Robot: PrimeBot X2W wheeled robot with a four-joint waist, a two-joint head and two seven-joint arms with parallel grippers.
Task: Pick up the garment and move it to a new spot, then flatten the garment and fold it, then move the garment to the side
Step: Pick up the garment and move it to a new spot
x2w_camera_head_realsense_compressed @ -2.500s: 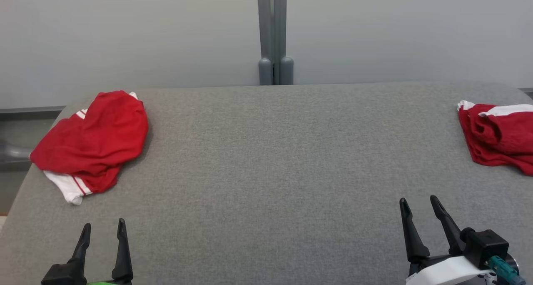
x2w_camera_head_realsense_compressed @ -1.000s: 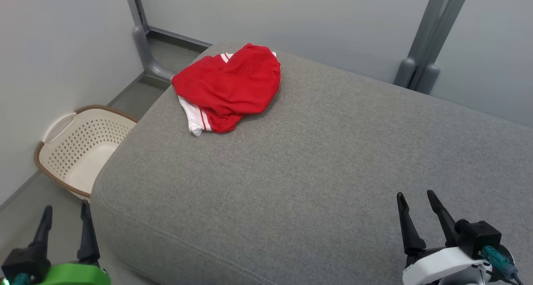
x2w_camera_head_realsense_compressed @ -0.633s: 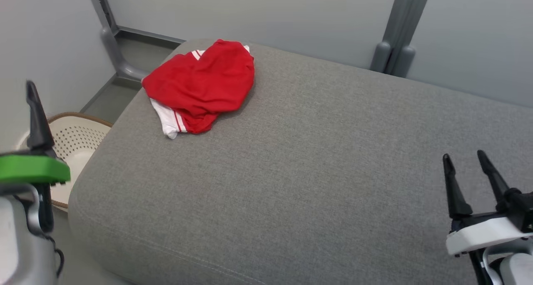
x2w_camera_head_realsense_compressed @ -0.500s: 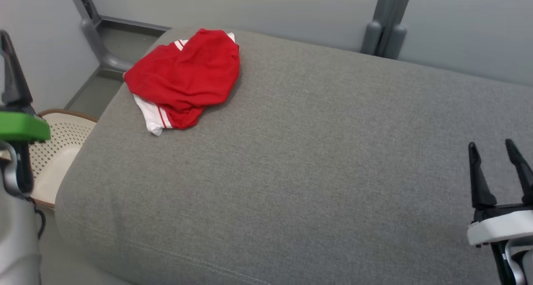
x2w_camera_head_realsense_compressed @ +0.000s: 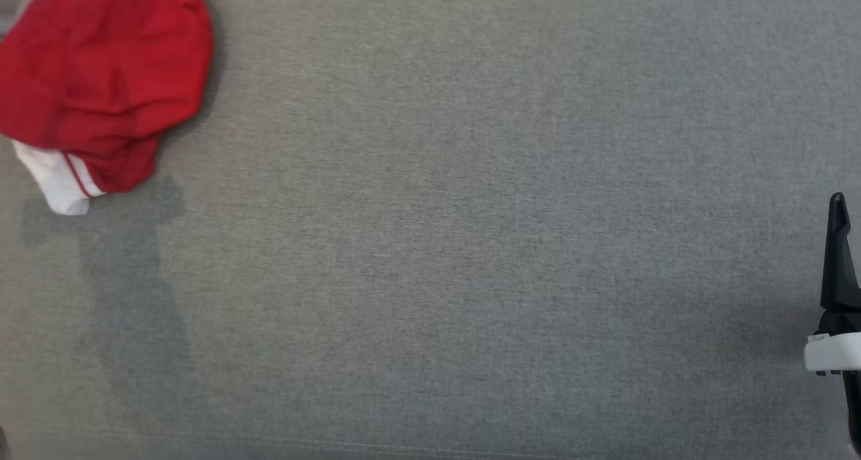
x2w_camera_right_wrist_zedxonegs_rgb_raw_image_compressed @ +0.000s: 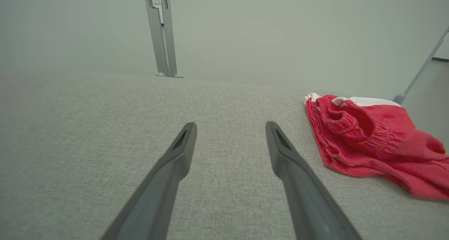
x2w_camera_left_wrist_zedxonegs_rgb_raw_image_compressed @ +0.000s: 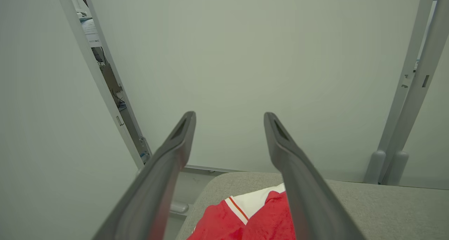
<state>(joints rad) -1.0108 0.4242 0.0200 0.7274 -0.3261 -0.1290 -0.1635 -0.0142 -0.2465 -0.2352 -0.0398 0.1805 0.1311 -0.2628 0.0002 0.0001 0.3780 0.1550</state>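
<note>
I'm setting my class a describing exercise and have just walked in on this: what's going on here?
A two-armed robot is working at a grey cushion, and it has not picked anything up yet. Its left jaws stand open, raised near a crumpled red and white garment at the cushion's left end. Its right jaws are open too, low over bare fabric, with a second red garment lying apart from them. Only the second garment is folded.

Bright, even light; faint soft shadows; edges slightly bent.
</note>
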